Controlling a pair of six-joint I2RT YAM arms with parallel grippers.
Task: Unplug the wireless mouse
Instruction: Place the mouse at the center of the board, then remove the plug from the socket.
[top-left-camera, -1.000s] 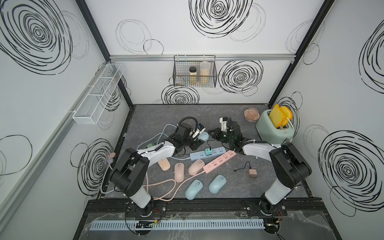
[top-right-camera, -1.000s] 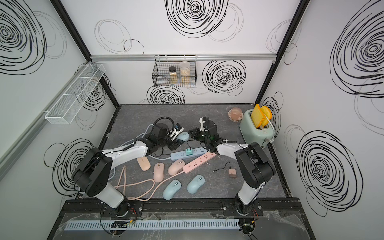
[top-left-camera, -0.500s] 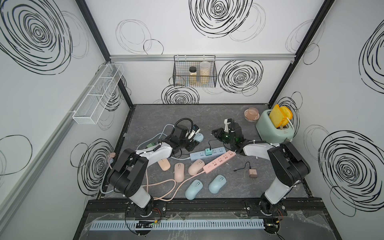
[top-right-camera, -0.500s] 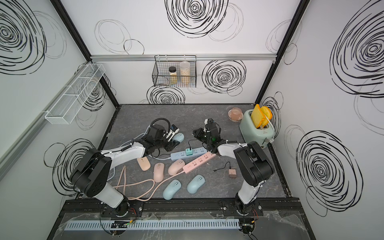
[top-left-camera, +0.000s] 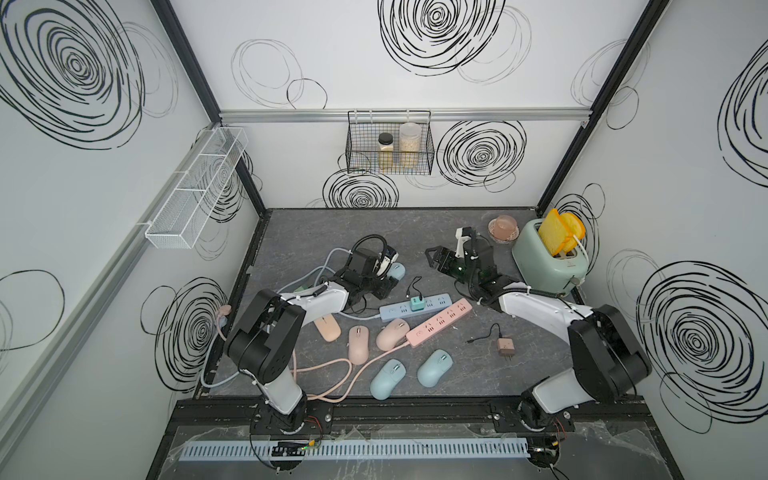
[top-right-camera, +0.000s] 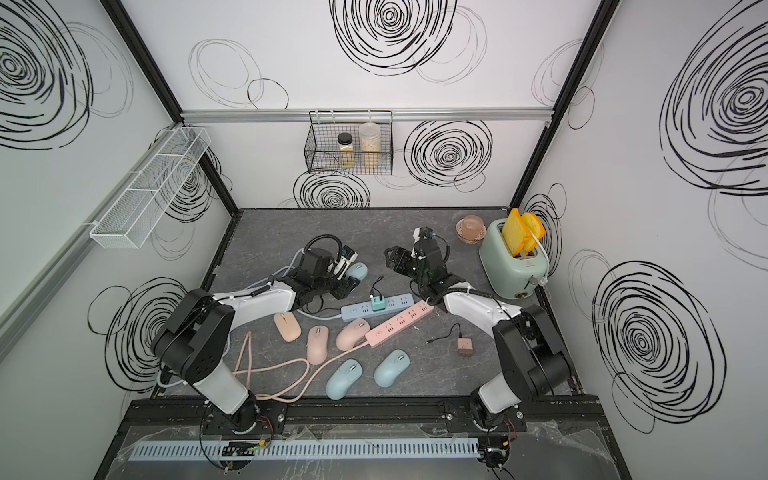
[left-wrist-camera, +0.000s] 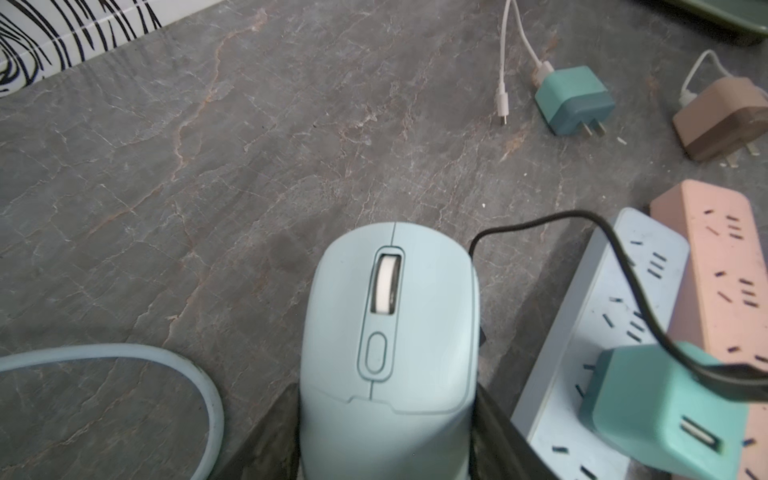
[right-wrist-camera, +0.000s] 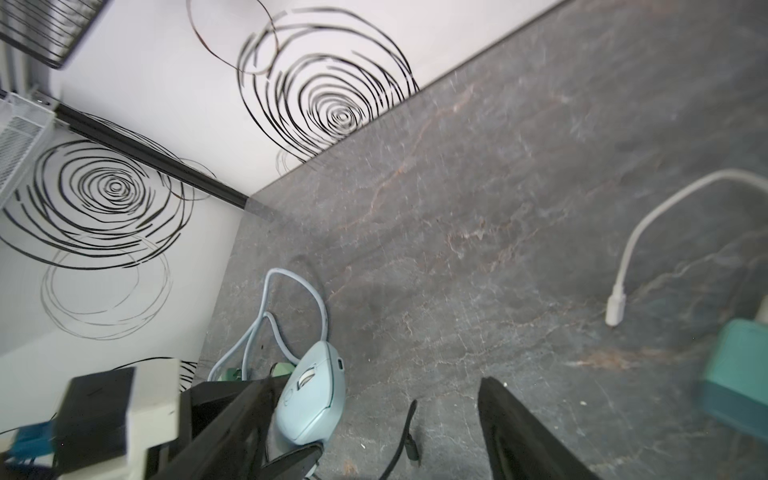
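**Gripping the wireless mouse beside the blue power strip**

Clamped in the left claw, just beside the strip. With black cable end free, apart from the mouse; with right claw spread wide, empty, over the bench.

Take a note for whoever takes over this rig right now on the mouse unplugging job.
Left end effector: shut on the light blue mouse, beside the blue power strip.
Right end effector: open, holding nothing.
Black cable: its plug lies loose on the table between the two grippers; the far end goes to the teal charger in the blue power strip.
Done: the mouse's port is empty, so the cable is out.
Left: probably only to let go of the mouse and draw both arms back.
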